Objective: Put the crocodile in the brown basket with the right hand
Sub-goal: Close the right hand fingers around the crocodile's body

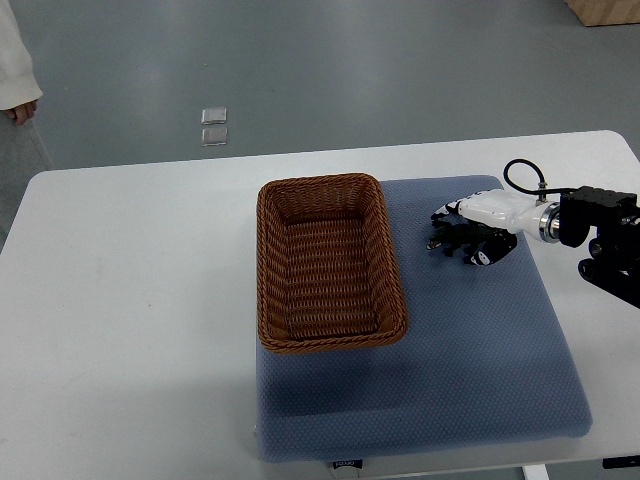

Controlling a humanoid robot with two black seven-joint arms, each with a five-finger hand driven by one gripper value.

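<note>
Under right hand (478, 232), on blue pad (480, 350) just right of basket (264, 260): dark mass, maybe crocodile, can't make it out. Can't tell whether fingers grip anything. You should confirm firm hold, lift above rim, carry left, release low over basket middle. White table (130, 300) beneath; grey floor (400, 70); person's sleeve (12, 60) far left.

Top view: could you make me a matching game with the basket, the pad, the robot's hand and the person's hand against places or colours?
1 basket
2 pad
3 right hand
4 person's hand

A top left corner of the picture
B brown, empty
C blue-grey, under the basket
D right of the basket, over the pad

Pairs: 1-B, 2-C, 3-D, 4-A
</note>
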